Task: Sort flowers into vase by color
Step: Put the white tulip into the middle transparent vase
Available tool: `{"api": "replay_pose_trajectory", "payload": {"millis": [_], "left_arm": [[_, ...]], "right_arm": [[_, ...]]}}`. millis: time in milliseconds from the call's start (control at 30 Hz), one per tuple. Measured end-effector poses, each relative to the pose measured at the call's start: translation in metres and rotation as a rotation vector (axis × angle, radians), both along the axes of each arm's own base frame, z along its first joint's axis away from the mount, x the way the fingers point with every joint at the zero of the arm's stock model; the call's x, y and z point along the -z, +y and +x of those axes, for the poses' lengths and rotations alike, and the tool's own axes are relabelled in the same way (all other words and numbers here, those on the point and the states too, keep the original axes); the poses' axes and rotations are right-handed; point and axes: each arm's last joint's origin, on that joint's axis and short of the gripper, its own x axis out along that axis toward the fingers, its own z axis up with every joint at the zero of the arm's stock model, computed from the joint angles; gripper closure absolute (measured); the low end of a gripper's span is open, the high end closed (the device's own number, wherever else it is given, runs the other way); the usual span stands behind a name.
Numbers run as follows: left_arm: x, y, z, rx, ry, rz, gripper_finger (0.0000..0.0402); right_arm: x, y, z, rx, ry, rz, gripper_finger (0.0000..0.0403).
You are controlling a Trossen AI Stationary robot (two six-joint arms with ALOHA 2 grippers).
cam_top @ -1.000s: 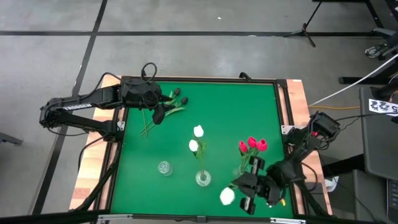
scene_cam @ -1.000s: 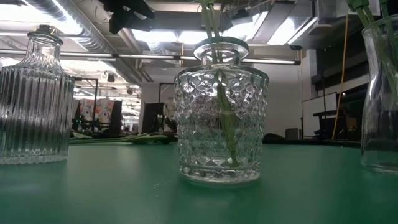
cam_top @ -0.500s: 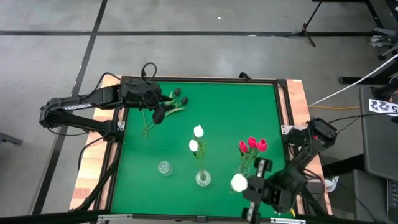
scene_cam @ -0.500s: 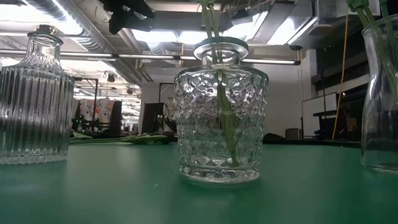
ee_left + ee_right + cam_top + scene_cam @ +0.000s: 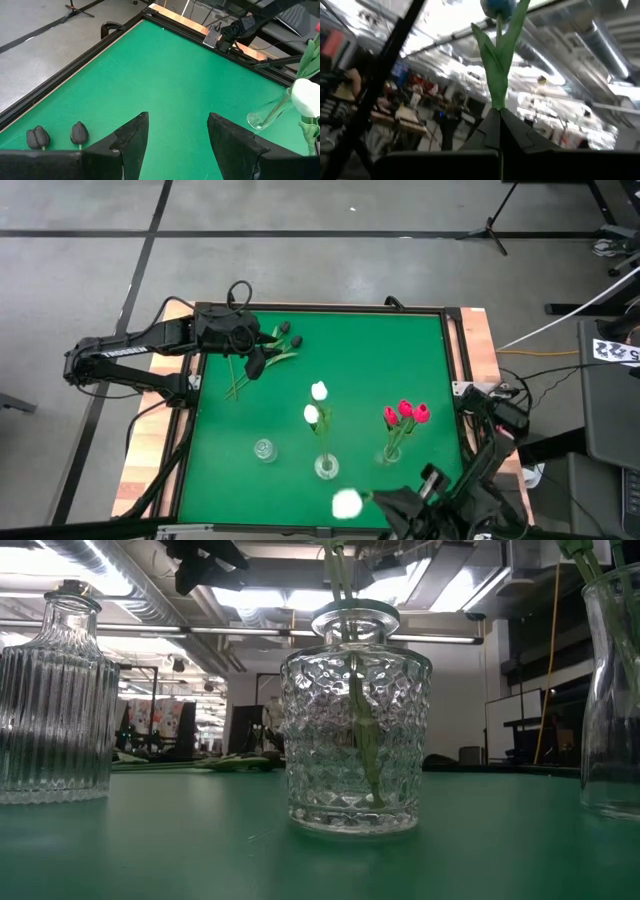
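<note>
Since a second ago our right end effector [image 5: 385, 502] has swung its white tulip [image 5: 347, 504] leftward, now just short of the clear diamond-cut glass vase [image 5: 326, 468], fingers pinched on the stem so the bud can join the two white tulips [image 5: 315, 404] there. Beyond the vase, our left end effector [image 5: 175, 135] hovers spread over the black tulips [image 5: 288, 332] on the green desk [image 5: 360, 360].

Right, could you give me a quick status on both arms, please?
Right gripper shut on white tulip, near table's front edge. Left gripper open, over black tulips at back left. Middle vase holds two white tulips. Nothing blocking.
</note>
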Motion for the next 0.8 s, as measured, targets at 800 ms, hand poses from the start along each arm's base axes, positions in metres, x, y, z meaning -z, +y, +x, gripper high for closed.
{"api": "replay_pose_trajectory", "payload": {"millis": [800], "left_arm": [[0.007,-0.001,-0.004,0.003,0.081,-0.013,0.0202]], "right_arm": [[0.114,-0.06,0.113,-0.127,-0.114,0.011,0.0403]]}}
